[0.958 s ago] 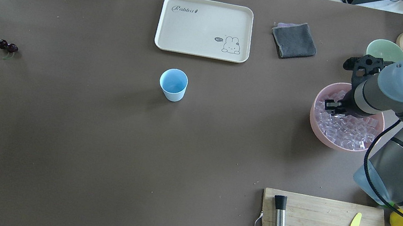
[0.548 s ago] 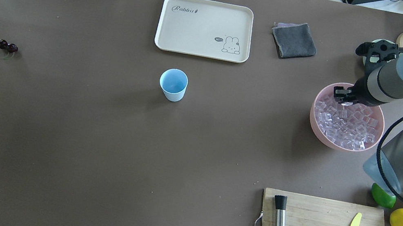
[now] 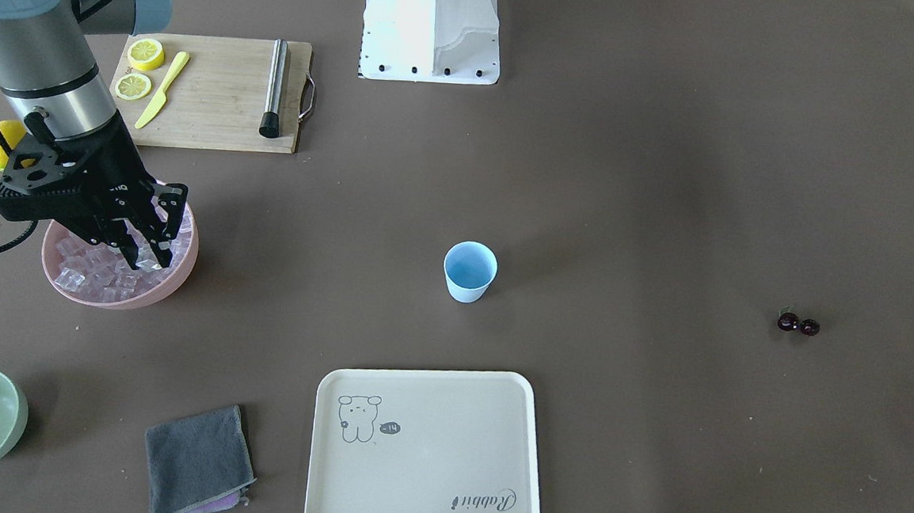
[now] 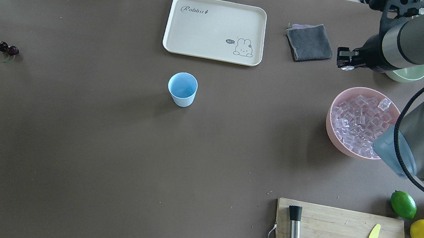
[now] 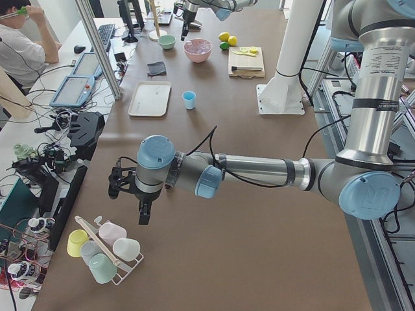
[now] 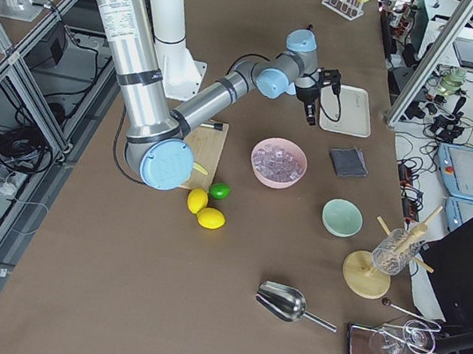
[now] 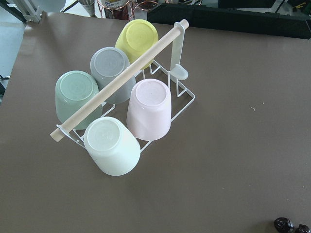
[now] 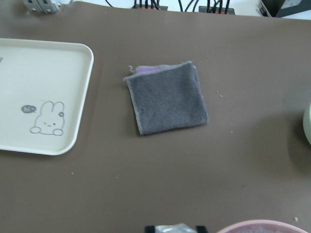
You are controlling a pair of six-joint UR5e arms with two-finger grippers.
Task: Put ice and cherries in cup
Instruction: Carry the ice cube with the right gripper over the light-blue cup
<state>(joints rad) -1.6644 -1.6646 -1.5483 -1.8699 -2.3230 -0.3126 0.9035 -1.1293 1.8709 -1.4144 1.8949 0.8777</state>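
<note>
Right jaws are closed on one clear ice cube (image 8: 172, 228), held above the desk (image 4: 103, 139) just past the far rim of the pink bowl (image 4: 329, 126), toward the grey cloth (image 4: 309, 42). The right wrist view shows the cube pinched between the fingertips (image 8: 150, 228). Overhead gives a pale speck there, and the front-facing view sets the jaws over the bowl. Other ice (image 4: 361, 123) fills that bowl. Cup (image 4: 182, 89) stands upright, mouth up, well apart from the bowl on the robot's left. Cherries (image 4: 8, 49) lie far beyond the cup from the bowl, the pair's long axis across the desk, stems toward the robot. Tray (image 4: 215, 28) reads "Rabbit". Left jaws appear only in the exterior left view, at the desk end opposite the bowl; whether they are open or closed cannot be told.
</note>
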